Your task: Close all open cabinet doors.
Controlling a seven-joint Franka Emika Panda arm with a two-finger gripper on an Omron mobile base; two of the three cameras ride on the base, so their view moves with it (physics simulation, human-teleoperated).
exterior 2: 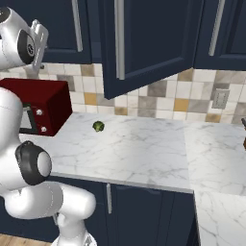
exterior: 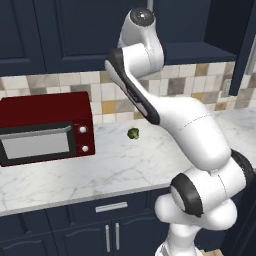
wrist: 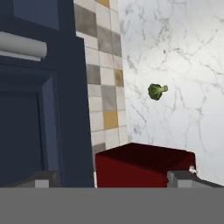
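- The cabinet doors (exterior 2: 144, 43) hang above the counter's back edge. One stands swung out over the marble, handle (exterior 2: 119, 38) on its near edge; the ones beside it look flush.
- The counter (exterior 2: 134, 149), white marble, runs along a tiled backsplash (exterior 2: 163, 98) and turns a corner at the right.
- The microwave (exterior: 45, 127), red, sits at the counter's left end against the back edge.
- The gripper (wrist: 113, 177) is raised near a cabinet door; fingers (wrist: 43, 178) apart, nothing between them.
- The broccoli (exterior: 133, 133) lies mid-counter, near the microwave.
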